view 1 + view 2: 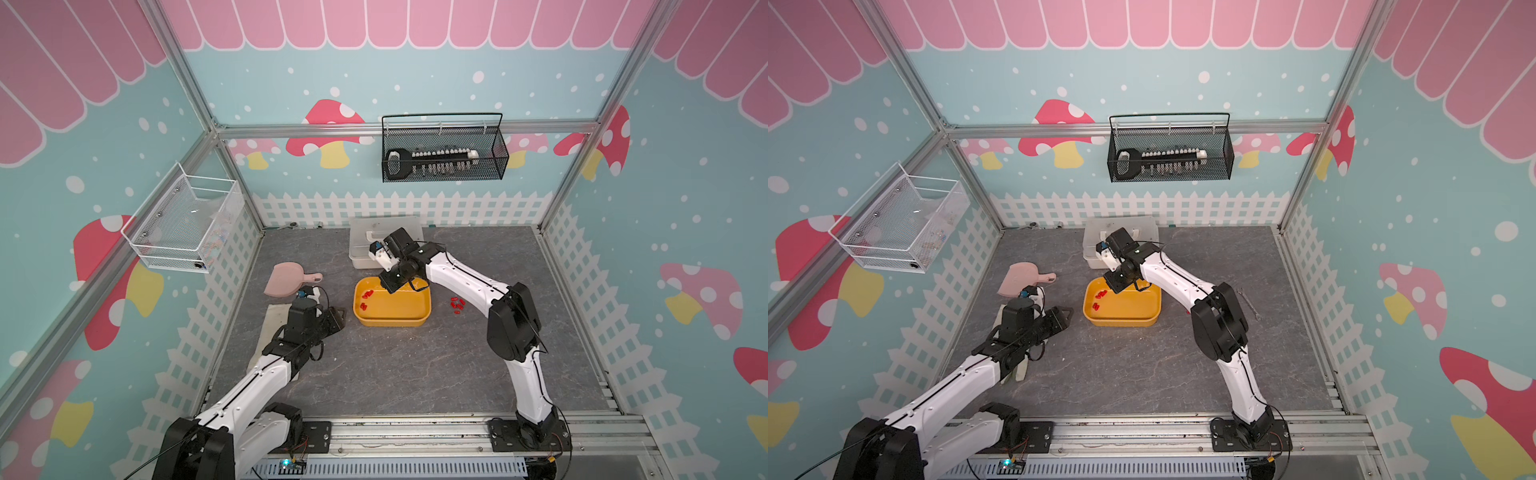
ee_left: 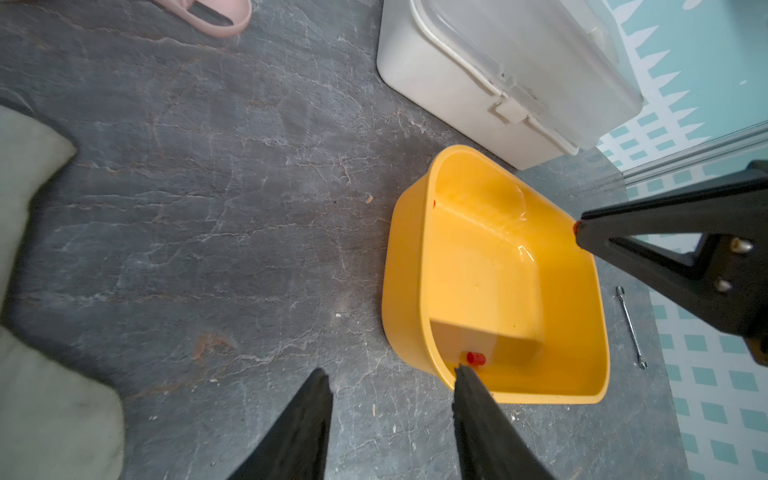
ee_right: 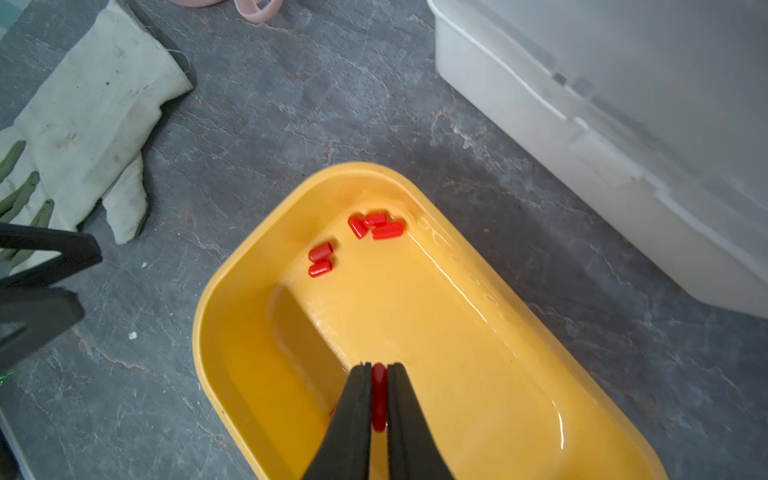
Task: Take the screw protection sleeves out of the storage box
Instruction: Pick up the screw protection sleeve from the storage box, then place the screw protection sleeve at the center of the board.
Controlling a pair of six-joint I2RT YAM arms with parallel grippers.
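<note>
The yellow storage box sits mid-table. Several red screw protection sleeves lie at its left end, also visible in both top views. My right gripper hangs over the box's back part, shut on one red sleeve. More sleeves lie on the table to the right of the box. My left gripper is open and empty over bare table just left of the box. One sleeve shows past its fingertip.
A white lidded case stands right behind the box. A pink scoop and a pale work glove lie at the left. A small wrench lies near the right wall. Wire baskets hang on the back and left walls.
</note>
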